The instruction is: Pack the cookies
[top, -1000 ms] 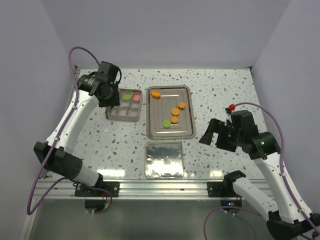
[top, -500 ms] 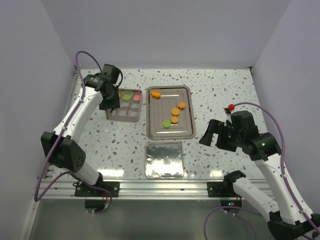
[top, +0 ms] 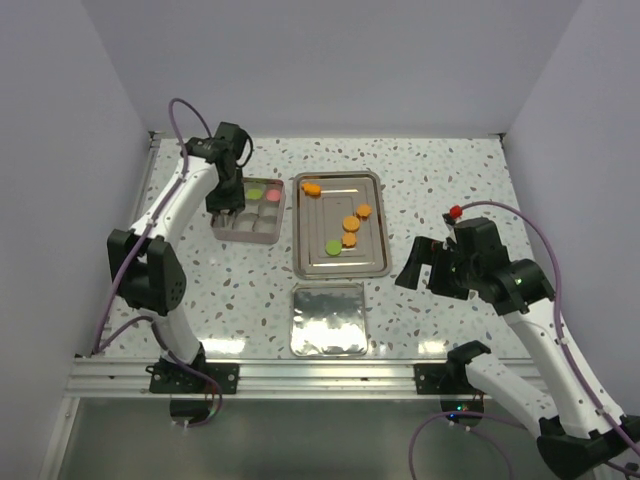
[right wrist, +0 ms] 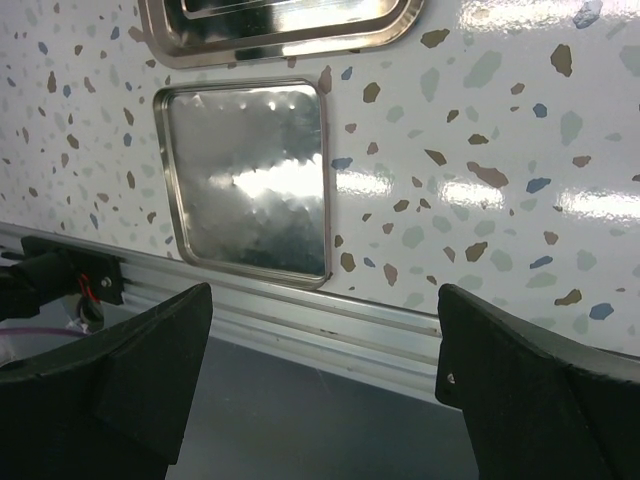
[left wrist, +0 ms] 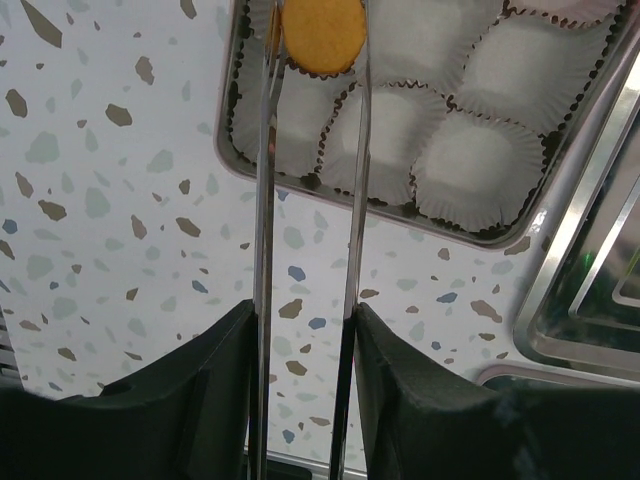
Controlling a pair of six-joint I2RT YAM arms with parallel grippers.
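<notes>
1. The right tool (top: 425, 272) hangs over the speckled worktop (top: 450, 180) at the near right. Its black fingers (right wrist: 130, 390) are spread wide apart with nothing between them. It sits almost where it was a second ago, shifted only slightly.
2. Left of it, nearest the arm bases, the square shiny metal lid (top: 328, 318) lies flat on the worktop and has not moved.
3. Beyond the lid, the rectangular steel tray (top: 320, 262) carries five loose cookies (top: 350, 224), four orange and one green. All are in the same spots as before.
4. Just left of the tray stands the grey metal box (top: 250, 239), lined with white paper cups (left wrist: 470, 175). A green cookie (top: 255, 192) and a pink cookie (top: 272, 196) lie in its far cups, as they did earlier.
5. The left tool (top: 228, 203) is over the box's left side. Its long thin metal fingers (left wrist: 264, 200) are clamped on a flat round orange cookie (left wrist: 322, 35), held over a paper cup near the box's edge. I cannot tell whether the cookie touches the cup.
6. A second ago the left arm's elbow lay low and far out to the left. Now the arm is drawn in and stands more upright, its wrist nearer the far edge, while the tool keeps to the same side of the box.
</notes>
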